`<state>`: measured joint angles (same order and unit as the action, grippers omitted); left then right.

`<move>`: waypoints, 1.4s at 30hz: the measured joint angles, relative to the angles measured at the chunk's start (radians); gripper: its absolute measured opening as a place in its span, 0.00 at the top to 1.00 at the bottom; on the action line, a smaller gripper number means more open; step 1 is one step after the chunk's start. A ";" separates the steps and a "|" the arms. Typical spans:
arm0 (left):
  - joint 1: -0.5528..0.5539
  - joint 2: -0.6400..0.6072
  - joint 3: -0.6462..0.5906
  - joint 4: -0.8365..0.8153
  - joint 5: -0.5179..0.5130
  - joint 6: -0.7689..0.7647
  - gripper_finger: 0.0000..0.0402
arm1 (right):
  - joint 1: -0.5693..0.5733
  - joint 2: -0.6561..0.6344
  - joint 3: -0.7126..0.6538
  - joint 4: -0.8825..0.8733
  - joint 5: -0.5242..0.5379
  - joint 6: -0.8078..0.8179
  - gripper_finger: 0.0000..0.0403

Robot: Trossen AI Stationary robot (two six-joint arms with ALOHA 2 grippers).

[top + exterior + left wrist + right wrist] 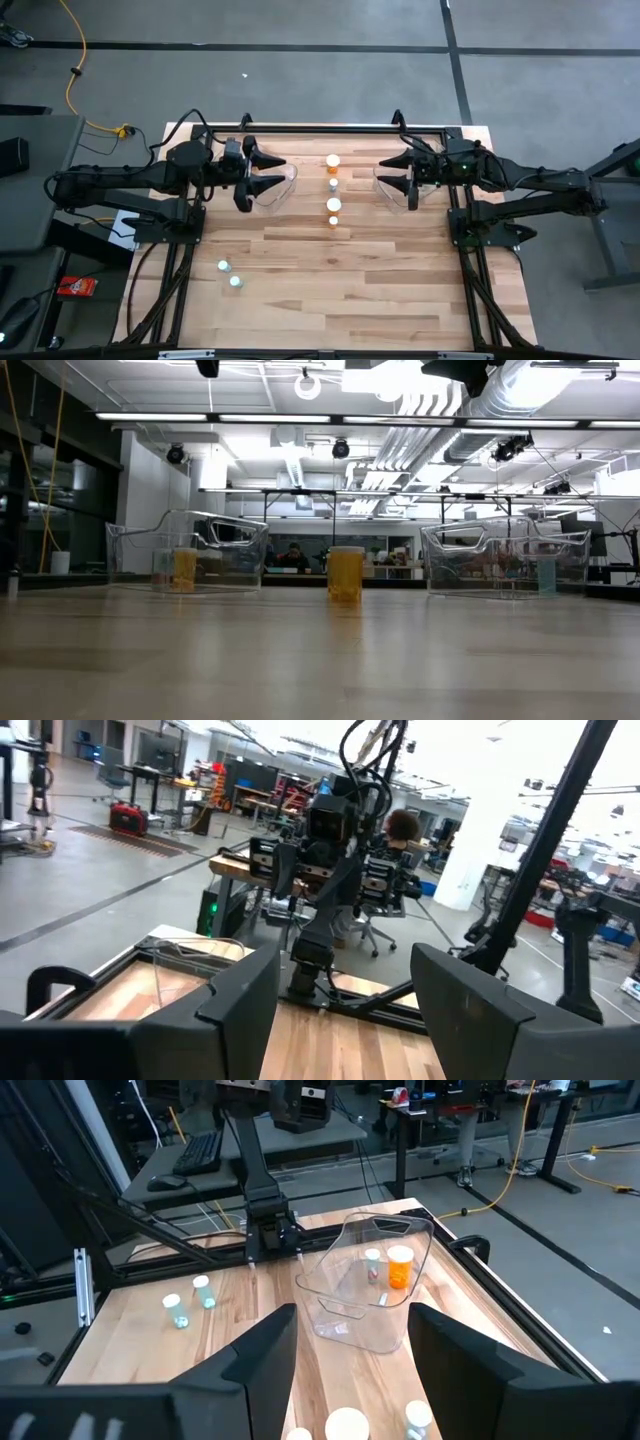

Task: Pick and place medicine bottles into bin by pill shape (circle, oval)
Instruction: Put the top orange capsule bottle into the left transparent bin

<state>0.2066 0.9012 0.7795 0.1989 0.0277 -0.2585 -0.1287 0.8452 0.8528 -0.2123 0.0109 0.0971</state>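
High view puts the job partway: left bin [272, 187] holds two bottles [387, 1267], four [333, 190] wait mid-table in a line, two pale ones [229, 273] sit nearer the front, while left gripper [262, 170] and right gripper [400, 174] hover spread and empty.

Both arms reach in from the table's sides toward its far end, forearms roughly level and wrists turned inward so the claws face each other. The left gripper [268, 168] hangs above the table with its two dark fingers [240, 995] spread wide apart, nothing between them. The right gripper [393, 173] mirrors it, fingers [262, 1350] likewise parted and empty. Neither claw seems to touch the tabletop, though the overhead view leaves their height uncertain.
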 joint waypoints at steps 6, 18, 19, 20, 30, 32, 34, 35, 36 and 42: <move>0.000 0.015 0.001 0.011 -0.110 -0.045 0.47 | 0.000 0.000 0.000 0.001 0.000 0.023 0.54; 0.177 0.380 0.338 -0.367 -0.128 0.084 0.44 | 0.000 0.000 0.000 0.009 0.000 0.037 0.54; 0.204 0.420 0.372 -0.413 -0.112 0.094 0.43 | 0.000 0.000 0.000 0.009 0.000 0.036 0.54; 0.230 0.460 0.402 -0.452 -0.090 0.099 0.42 | 0.000 0.000 0.000 0.009 0.000 0.035 0.54; 0.360 0.817 0.557 -0.596 0.094 0.120 0.17 | 0.000 0.000 0.000 0.008 0.000 0.036 0.54; 0.363 0.868 0.581 -0.594 0.095 0.108 0.14 | 0.000 0.000 0.000 0.008 0.000 0.036 0.54; 0.361 0.919 0.614 -0.594 0.075 0.094 0.12 | 0.000 0.000 0.000 0.008 0.000 0.037 0.54; 0.359 0.944 0.631 -0.597 0.068 0.089 0.12 | 0.000 0.000 0.000 0.008 0.000 0.037 0.54; 0.355 0.969 0.649 -0.600 0.058 0.082 0.11 | 0.000 0.000 0.000 0.008 0.000 0.037 0.54; 0.331 1.082 0.772 -0.679 -0.034 0.078 0.12 | 0.000 0.000 0.000 0.007 0.000 0.076 0.54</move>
<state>0.5371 1.9832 1.5519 -0.4805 -0.0061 -0.1801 -0.1287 0.8448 0.8528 -0.2050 0.0113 0.1730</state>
